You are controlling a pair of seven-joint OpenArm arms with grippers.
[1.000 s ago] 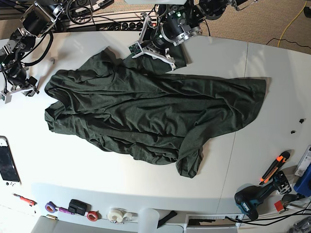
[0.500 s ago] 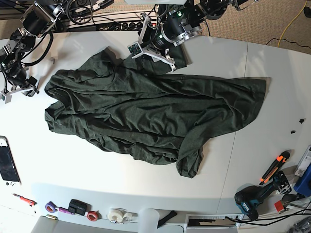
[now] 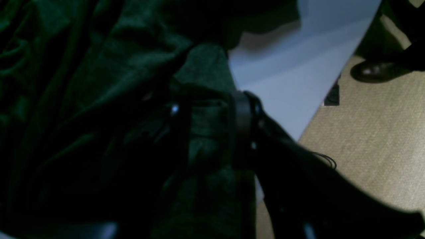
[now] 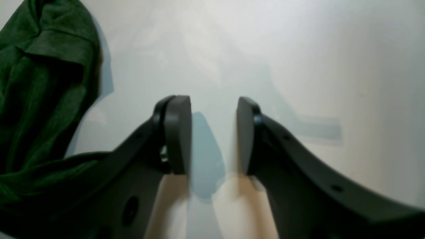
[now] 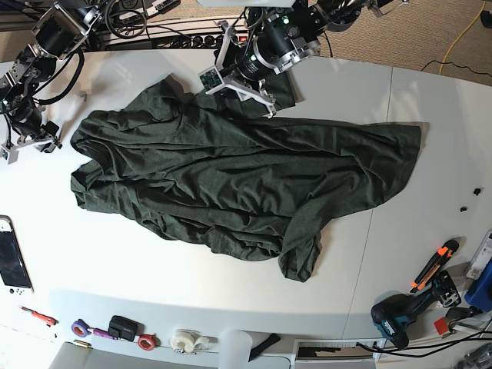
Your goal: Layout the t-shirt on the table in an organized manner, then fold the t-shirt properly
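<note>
Barely shifted since the earlier frame, the black-and-silver left gripper (image 3: pixel 212 132) hovers, jaws spread, over the wrinkled dark-green cotton-like t-shirt (image 5: pixel 223 173) on the smooth white table (image 5: pixel 154 284), right gripper (image 4: pixel 214 136) jaws apart too, 0 folds evident, flattening and folding left.

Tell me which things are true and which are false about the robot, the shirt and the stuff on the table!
1. The t-shirt is dark green. True.
2. The t-shirt is folded into a neat square. False: it lies spread out and wrinkly on the table.
3. The right gripper is holding the t-shirt. False: its jaws stand apart with nothing between them.
4. The left gripper is over the t-shirt. True.
5. The phone lies on top of the t-shirt. False: it lies on the table, near the left edge of the base view.
</note>
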